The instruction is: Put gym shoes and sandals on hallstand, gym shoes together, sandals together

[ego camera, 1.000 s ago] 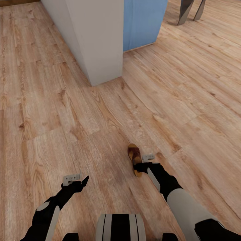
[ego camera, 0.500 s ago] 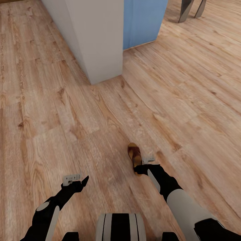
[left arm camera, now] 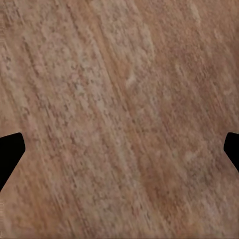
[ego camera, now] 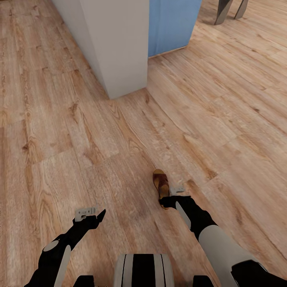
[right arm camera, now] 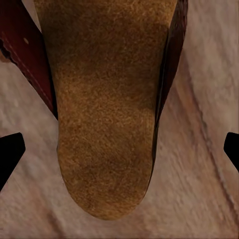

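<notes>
One brown sandal [ego camera: 161, 182] lies on the wood-plank corridor floor [ego camera: 223, 119], just in front of the right gripper [ego camera: 172, 195], whose fingers are spread to either side of the tan footbed [right arm camera: 107, 109] without touching it. The left gripper [ego camera: 89, 213] hovers open above bare planks. A white pillar [ego camera: 115, 44] stands well ahead.

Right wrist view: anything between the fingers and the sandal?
Nothing. In the right wrist view the sandal lies between the open fingers, only bare corridor floor beside it.
</notes>
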`<state>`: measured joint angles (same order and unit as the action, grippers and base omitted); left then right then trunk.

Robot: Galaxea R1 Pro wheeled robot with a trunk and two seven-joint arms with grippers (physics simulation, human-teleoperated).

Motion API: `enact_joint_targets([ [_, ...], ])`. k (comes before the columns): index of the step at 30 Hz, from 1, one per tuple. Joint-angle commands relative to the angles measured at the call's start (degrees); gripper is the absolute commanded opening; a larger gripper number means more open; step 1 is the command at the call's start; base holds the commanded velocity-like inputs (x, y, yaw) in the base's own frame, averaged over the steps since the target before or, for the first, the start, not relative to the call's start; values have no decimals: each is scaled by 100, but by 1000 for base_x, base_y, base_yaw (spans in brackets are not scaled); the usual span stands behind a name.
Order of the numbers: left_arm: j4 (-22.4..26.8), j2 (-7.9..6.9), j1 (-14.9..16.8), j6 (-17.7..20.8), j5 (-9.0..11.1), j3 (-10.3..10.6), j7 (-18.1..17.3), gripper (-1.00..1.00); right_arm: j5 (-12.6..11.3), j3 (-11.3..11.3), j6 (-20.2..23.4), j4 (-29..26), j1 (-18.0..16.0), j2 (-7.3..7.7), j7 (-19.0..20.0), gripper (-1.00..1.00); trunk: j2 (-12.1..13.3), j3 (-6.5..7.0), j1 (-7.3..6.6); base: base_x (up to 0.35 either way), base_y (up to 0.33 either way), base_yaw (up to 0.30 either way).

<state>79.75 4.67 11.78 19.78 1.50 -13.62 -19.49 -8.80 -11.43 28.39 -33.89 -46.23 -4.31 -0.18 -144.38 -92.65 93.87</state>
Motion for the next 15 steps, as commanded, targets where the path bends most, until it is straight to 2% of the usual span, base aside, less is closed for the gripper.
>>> enact_joint_targets([
  [1, 1, 0, 0, 0, 0, 0, 0, 100, -2, 0, 0, 1, 0, 0, 2, 100, 0, -3, 0, 0, 0, 128],
  [7, 1, 0, 0, 0, 0, 0, -1, 100, -6, 0, 0, 0, 0, 0, 6, 100, 0, -20, 0, 0, 0, 122],
  [15, 2, -1, 0, 0, 0, 0, -2, 100, -7, 0, 0, -1, 0, 0, 9, 100, 0, -25, 0, 0, 0, 23],
])
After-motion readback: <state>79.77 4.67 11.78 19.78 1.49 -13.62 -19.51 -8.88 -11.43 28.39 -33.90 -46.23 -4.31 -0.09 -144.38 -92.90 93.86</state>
